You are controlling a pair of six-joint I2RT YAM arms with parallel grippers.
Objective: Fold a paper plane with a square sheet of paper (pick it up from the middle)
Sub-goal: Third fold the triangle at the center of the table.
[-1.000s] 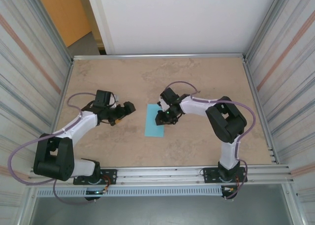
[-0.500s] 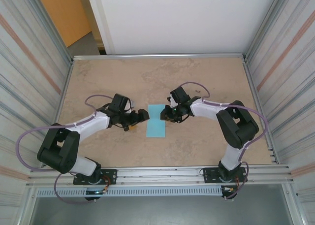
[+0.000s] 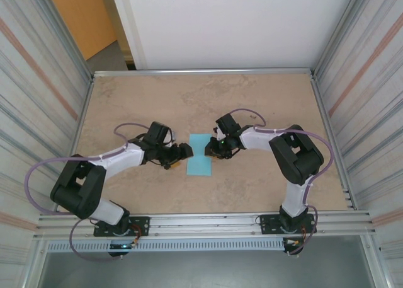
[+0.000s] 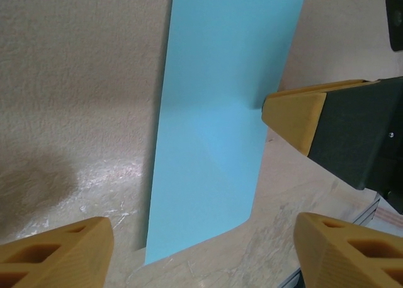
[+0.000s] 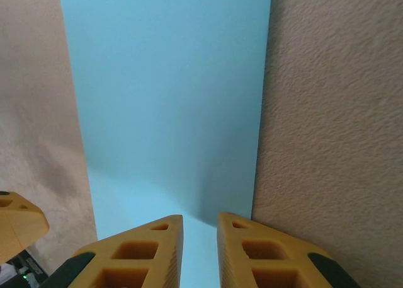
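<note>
The light-blue sheet of paper (image 3: 199,156) lies flat on the table as a narrow upright rectangle, with a soft bend across its middle (image 4: 220,111) (image 5: 167,99). My left gripper (image 3: 183,152) sits at its left edge, open, its fingers spread wide to either side of the paper's near end (image 4: 201,253). My right gripper (image 3: 213,150) rests over the paper's right edge. Its jaws are drawn together to a thin gap (image 5: 200,241) with nothing between them. One right fingertip (image 4: 296,115) touches the paper's edge.
The beige stone-patterned table (image 3: 157,99) is walled by corrugated metal panels (image 3: 38,92) on both sides, with a metal rail (image 3: 208,222) along the near edge. The two arms reach inward and nearly meet over the paper.
My left gripper has swung right across the table to the paper's left edge. My right gripper has shifted only slightly along the right edge. The paper stays in place.
</note>
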